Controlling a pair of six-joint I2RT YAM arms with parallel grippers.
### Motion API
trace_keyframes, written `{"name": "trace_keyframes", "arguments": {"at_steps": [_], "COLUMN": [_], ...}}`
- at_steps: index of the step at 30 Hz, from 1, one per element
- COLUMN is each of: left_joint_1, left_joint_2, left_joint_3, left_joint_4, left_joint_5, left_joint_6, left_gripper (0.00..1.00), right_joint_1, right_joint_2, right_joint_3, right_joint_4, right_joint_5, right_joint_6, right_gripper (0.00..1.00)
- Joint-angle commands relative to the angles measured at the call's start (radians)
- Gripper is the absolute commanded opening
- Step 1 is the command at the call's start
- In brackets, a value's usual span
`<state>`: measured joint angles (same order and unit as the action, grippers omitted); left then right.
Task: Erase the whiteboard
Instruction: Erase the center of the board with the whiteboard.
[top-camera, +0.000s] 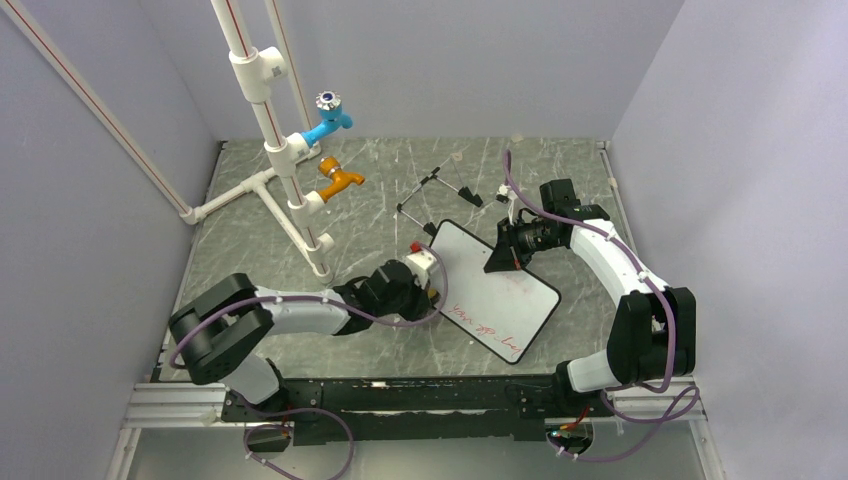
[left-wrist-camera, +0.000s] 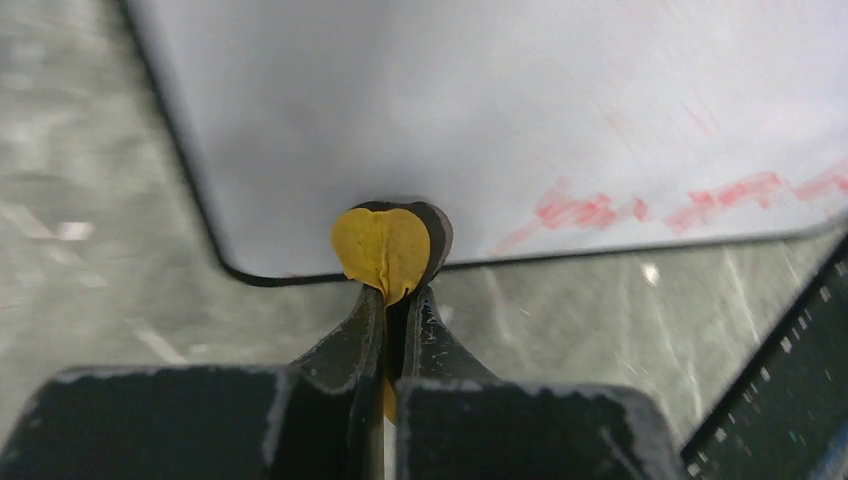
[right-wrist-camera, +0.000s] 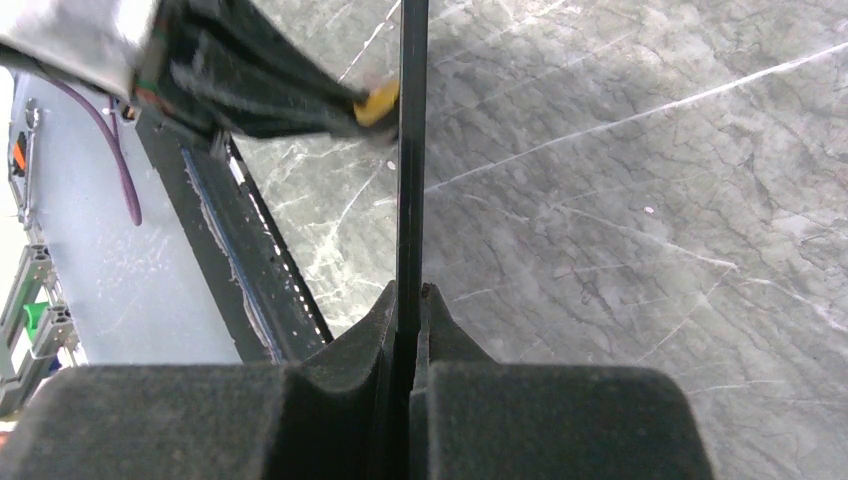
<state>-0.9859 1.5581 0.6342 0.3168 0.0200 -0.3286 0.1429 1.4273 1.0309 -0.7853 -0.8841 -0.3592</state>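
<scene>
Nearest my bases, my left gripper (left-wrist-camera: 400, 300) is clenched on a small yellow-and-black eraser block (left-wrist-camera: 385, 250), squeezing it between both fingers so that its yellow face bulges out past the fingertips. The eraser block presses against the small rectangular whiteboard (top-camera: 500, 300), the one with a thin black frame and rounded corners, right at the frame and just beside one rounded corner. From the left wrist view, the smeared red handwritten lines (left-wrist-camera: 590, 210) run along the board's edge beside the eraser block; from above they sit along the near side of the board, while the rest of the white face shows only faint red smears. The whiteboard lies slantwise in the middle of the grey marbled table (top-camera: 380, 190), between my two arms; I cannot tell whether it rests flat. At its far side my right gripper (right-wrist-camera: 410, 300) is clamped on the board's black edge, one finger on each face. Beyond the board, black wire easel feet (top-camera: 435, 195) lie on the table. Farther left stands a white pipe frame (top-camera: 270, 150) carrying an orange tap (top-camera: 340, 180) and, above it, a blue tap (top-camera: 328, 120).
</scene>
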Motion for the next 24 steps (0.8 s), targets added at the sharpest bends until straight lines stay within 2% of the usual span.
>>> {"name": "trace_keyframes", "arguments": {"at_steps": [1, 7, 12, 20, 24], "left_joint_1": [0.079, 0.069, -0.015, -0.165, -0.171], "left_joint_2": [-0.09, -0.066, -0.019, 0.065, 0.078], "left_joint_3": [0.019, 0.052, 0.069, 0.067, 0.055], "left_joint_4": [-0.031, 0.025, 0.04, 0.103, 0.114], "left_joint_5": [-0.161, 0.031, 0.081, 0.05, -0.066], "left_joint_6": [0.005, 0.067, 0.108, 0.051, -0.006], "left_gripper": [0.0, 0.0, 0.0, 0.0, 0.0], "right_joint_1": [0.023, 0.023, 0.023, 0.022, 0.023], "right_joint_2": [-0.01, -0.011, -0.009, -0.006, -0.008], "right_joint_3": [-0.004, -0.004, -0.003, -0.004, -0.005], "right_joint_4": [0.053, 0.052, 0.052, 0.053, 0.054], "right_joint_5": [-0.005, -0.003, -0.003, -0.005, -0.005], "right_joint_6": [-0.107, -0.106, -0.106, -0.106, -0.106], "right_gripper": [0.0, 0.0, 0.0, 0.0, 0.0]}}
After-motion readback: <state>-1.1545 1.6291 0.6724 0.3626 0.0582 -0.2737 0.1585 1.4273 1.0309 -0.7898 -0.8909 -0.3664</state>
